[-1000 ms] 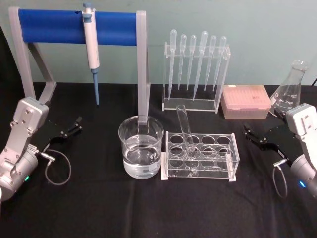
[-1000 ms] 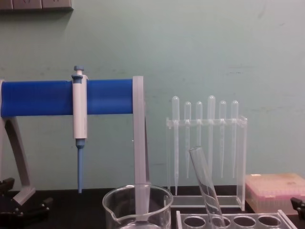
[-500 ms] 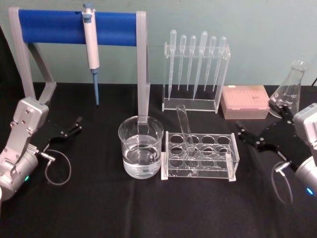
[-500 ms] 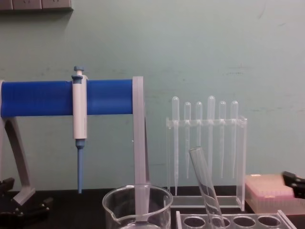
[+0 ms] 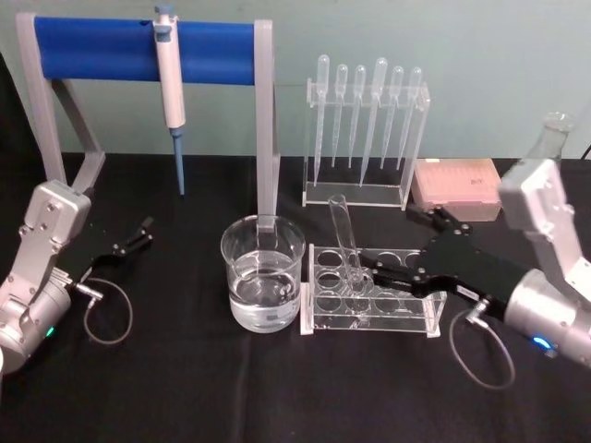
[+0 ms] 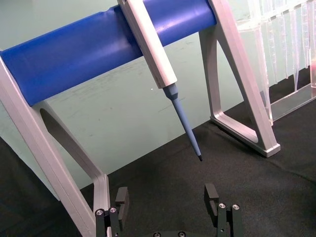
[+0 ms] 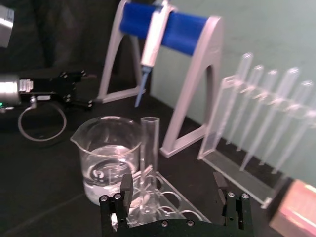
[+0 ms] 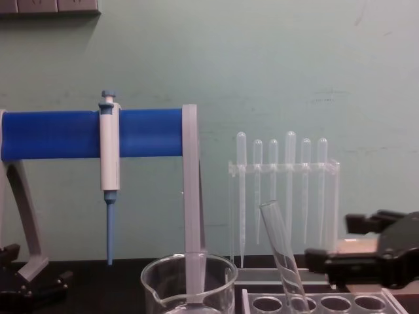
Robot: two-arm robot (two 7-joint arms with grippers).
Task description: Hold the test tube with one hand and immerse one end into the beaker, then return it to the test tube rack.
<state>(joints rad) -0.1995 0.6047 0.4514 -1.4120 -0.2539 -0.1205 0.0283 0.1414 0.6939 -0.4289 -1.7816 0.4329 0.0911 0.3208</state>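
Black cloth covers the table point(image 5: 185, 388), and the test tube point(image 5: 343, 242) sits in the clear test tube rack point(image 5: 420, 318) at the middle of the head view, in a hole toward the rack's left end, leaning so its open rim tips up and left. In the chest view the test tube point(image 8: 281, 252) leans the same way at bottom center. The beaker point(image 5: 263, 277), partly filled with clear liquid, stands just left of the rack. The right gripper point(image 5: 388, 236) reaches in from the right edge over the rack with its jaws spread apart; the lower finger's tip is just right of the tube, but nothing is clamped. From the right wrist view the right gripper point(image 7: 173, 186) is wide open at the bottom, with the test tube point(image 7: 148, 153) upright ahead of the gap, nearer one finger, and the beaker point(image 7: 106, 153) beside it. In the chest view it comes in at the lower right point(image 8: 337, 241). The left gripper point(image 5: 131, 236) is parked at the left of the head view, well apart from the glassware, jaws open too — the left wrist view point(image 6: 167, 197) shows the gap plainly. Behind, a white-and-blue pipette point(image 5: 170, 88) hangs on a blue-barred stand point(image 5: 102, 48), plastic pipettes point(image 5: 365, 115) stand in their own holder, and a pink tip box point(image 5: 452, 185) sits at the right.
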